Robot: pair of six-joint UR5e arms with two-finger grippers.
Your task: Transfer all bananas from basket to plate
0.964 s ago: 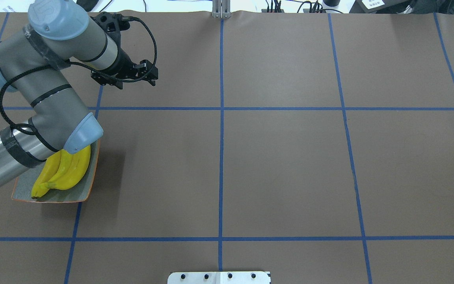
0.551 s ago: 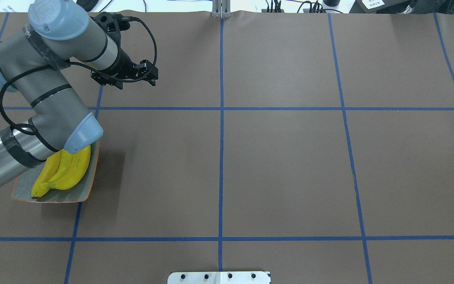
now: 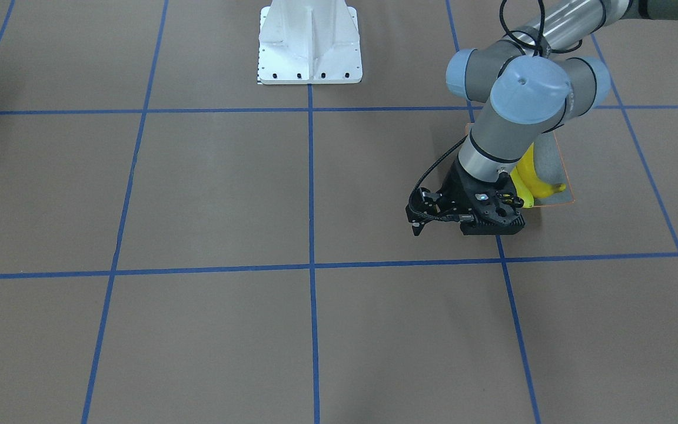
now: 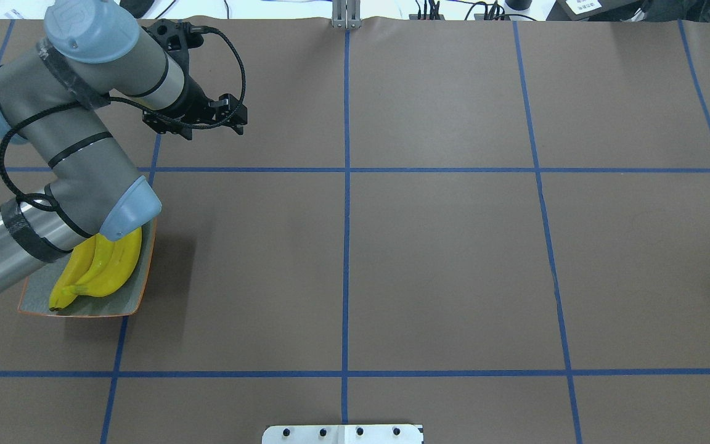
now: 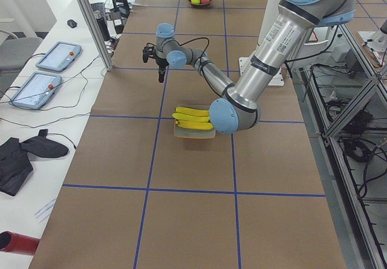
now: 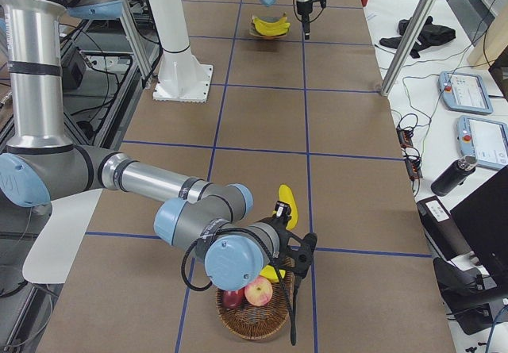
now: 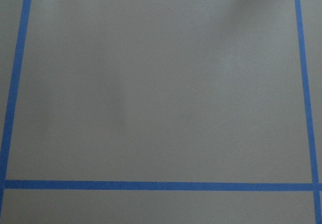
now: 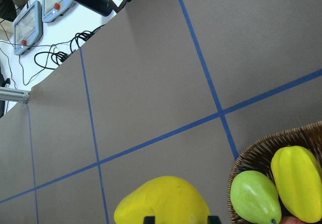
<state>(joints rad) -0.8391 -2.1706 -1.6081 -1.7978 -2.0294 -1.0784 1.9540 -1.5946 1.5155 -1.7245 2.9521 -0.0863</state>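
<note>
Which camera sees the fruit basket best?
Exterior right: the basket is near and large, though the right arm hides part. Exterior left shows it tiny; the right wrist camera catches only a corner of it. Others miss it.

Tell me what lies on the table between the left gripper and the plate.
Only bare brown table crossed by blue tape lies between the left gripper and the plate, as the overhead view shows.
</note>
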